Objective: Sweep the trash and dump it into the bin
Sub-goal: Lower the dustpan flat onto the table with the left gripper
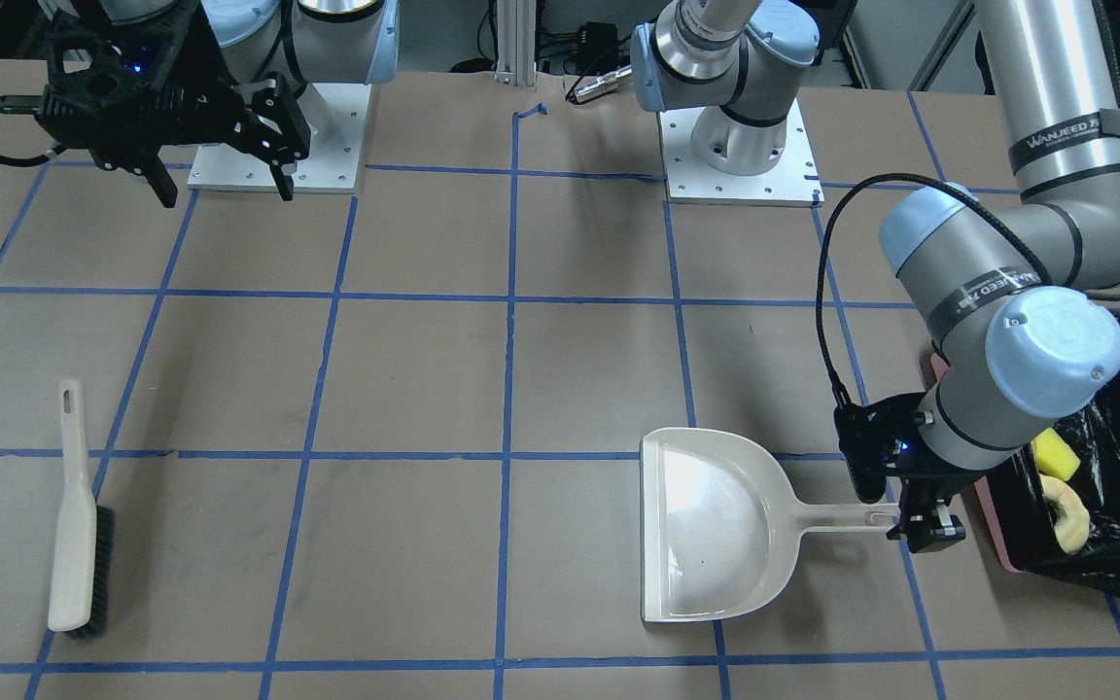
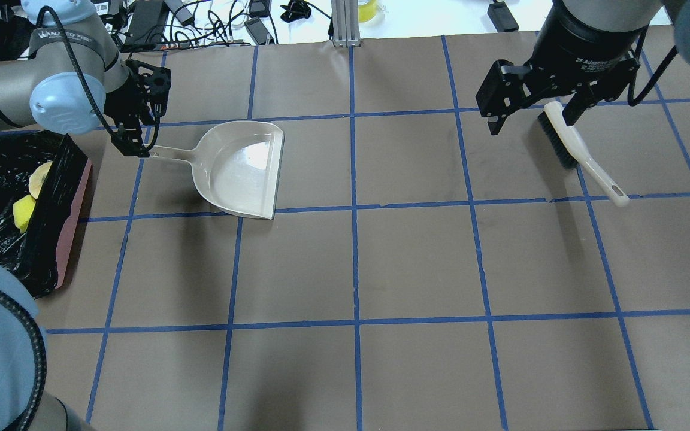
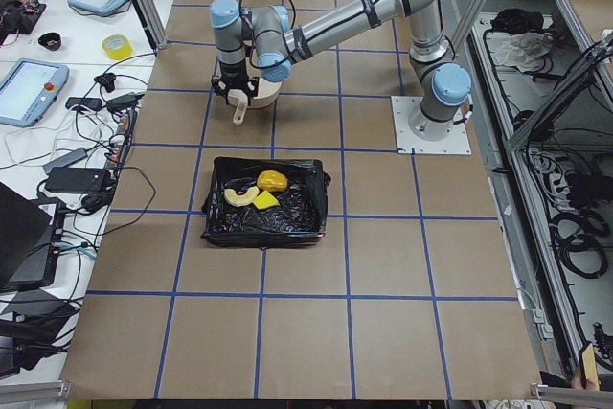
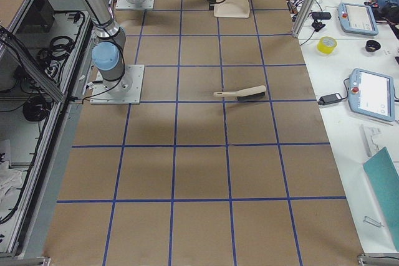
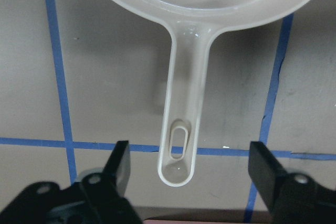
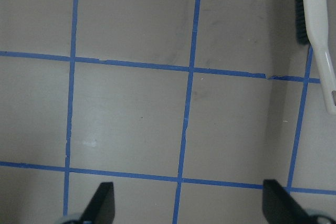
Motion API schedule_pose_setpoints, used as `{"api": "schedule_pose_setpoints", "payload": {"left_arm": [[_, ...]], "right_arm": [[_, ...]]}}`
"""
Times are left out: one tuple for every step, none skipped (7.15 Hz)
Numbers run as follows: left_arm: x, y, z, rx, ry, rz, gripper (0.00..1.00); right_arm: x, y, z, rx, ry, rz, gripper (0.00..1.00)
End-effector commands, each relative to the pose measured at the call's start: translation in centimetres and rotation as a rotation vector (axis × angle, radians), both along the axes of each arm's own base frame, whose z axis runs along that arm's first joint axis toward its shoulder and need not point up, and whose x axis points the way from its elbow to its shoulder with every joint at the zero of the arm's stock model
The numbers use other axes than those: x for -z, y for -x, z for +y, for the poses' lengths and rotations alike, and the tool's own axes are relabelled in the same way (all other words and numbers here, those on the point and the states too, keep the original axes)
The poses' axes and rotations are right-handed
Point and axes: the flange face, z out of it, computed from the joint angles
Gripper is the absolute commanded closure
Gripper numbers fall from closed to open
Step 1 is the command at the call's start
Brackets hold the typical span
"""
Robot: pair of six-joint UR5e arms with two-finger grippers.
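The trash lies inside the bin (image 3: 218,227), a pink container lined with a black bag: a yellow-orange lump (image 3: 273,180), a tan croissant piece (image 1: 1068,515) and a yellow sponge (image 1: 1056,455). The bin's pink rim (image 1: 993,525) shows under my left arm. The empty white dustpan (image 1: 716,525) lies flat on the table. My left gripper (image 5: 190,156) is open, its fingers well above the end of the dustpan's handle (image 5: 181,129), not touching it. My right gripper (image 2: 530,120) is open and empty, held high above the table near the brush.
The white-handled black-bristle brush (image 2: 566,140) lies on the table under my right arm; it also shows in the front view (image 1: 74,525). Blue tape lines grid the brown table. The arm bases (image 1: 740,146) stand at the robot's edge.
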Motion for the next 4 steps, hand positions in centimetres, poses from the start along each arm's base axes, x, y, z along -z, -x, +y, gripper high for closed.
{"api": "schedule_pose_setpoints", "payload": {"left_arm": [[-5.6,3.3,2.5,-0.228,0.052,0.04,0.11],[-8.3,6.9,4.1,-0.34,0.077,0.069,0.07],[-10.6,9.7,5.6,-0.466,0.12,0.084,0.03],[-12.4,11.2,7.6,-0.561,0.106,0.088,0.0]], "right_arm": [[0.0,0.0,0.0,-0.001,0.0,0.0,0.0],[0.0,0.0,0.0,-0.001,0.0,0.0,0.0],[0.0,0.0,0.0,-0.003,0.002,0.0,0.0],[0.2,0.0,-0.1,-0.006,-0.003,0.0,0.0]]}}
